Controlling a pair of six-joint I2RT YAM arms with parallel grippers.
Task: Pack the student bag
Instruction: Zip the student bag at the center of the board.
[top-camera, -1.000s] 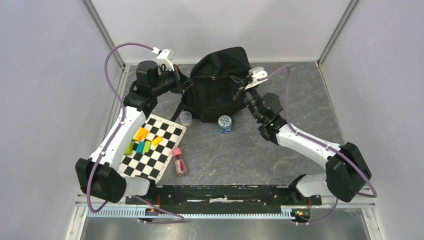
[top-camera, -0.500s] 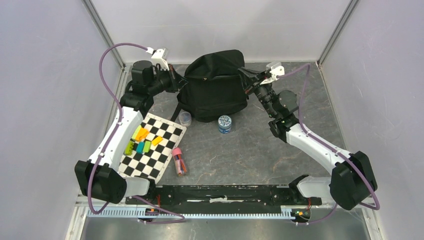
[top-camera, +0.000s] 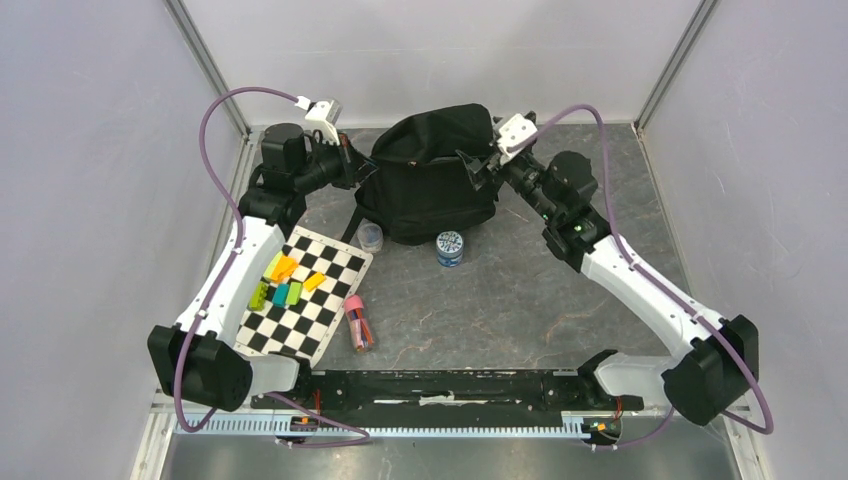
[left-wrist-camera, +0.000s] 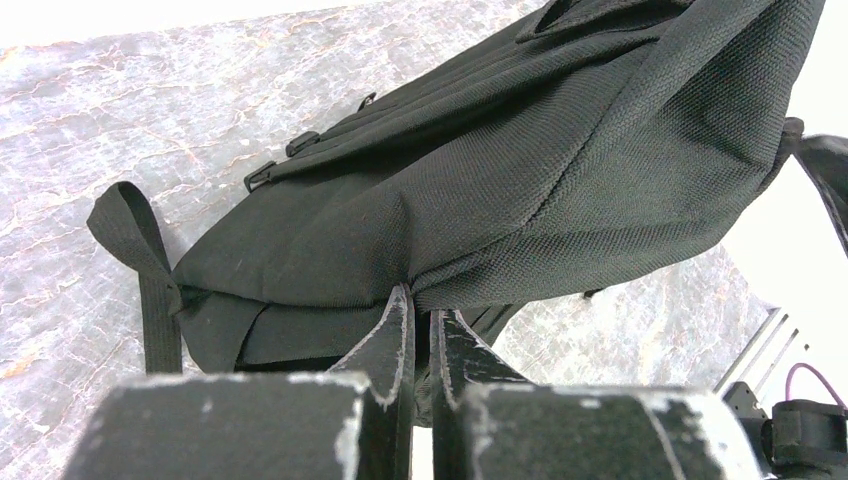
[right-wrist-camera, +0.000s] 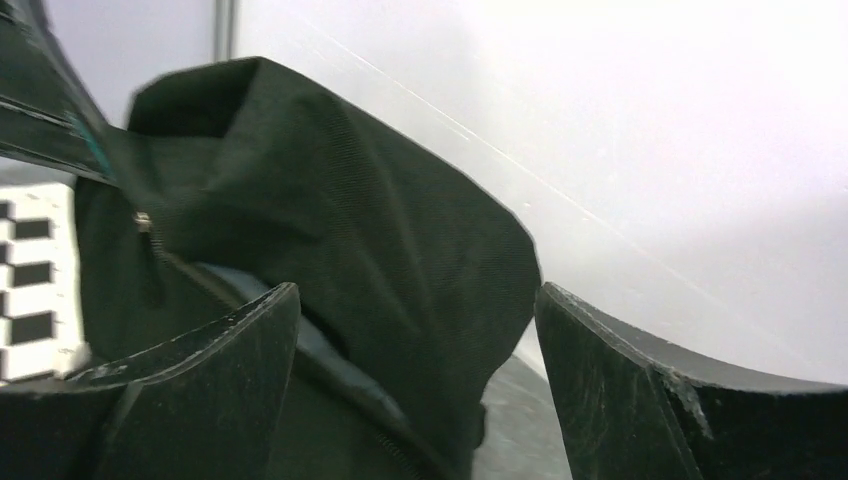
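The student bag (top-camera: 430, 185), a large black fabric backpack, stands at the back middle of the table. My left gripper (top-camera: 362, 170) is at its left edge. In the left wrist view this gripper (left-wrist-camera: 425, 300) is shut on a fold of the bag's fabric (left-wrist-camera: 560, 150), and a strap loop (left-wrist-camera: 140, 250) lies on the table. My right gripper (top-camera: 480, 165) hangs at the bag's upper right corner. The right wrist view shows it (right-wrist-camera: 415, 300) open wide, with the bag's black cloth (right-wrist-camera: 350, 200) loose between the fingers and touching neither.
A checkered mat (top-camera: 325, 310) with several coloured blocks (top-camera: 285, 280) lies front left. A small clear jar (top-camera: 371, 236) and a blue-lidded jar (top-camera: 450, 247) stand just in front of the bag. A pink-capped tube of pens (top-camera: 358, 322) lies beside the mat. Walls enclose three sides.
My right gripper pulled the bag's right corner outward, then opened, let go of the fabric and came back toward the bag. The left gripper kept its hold.
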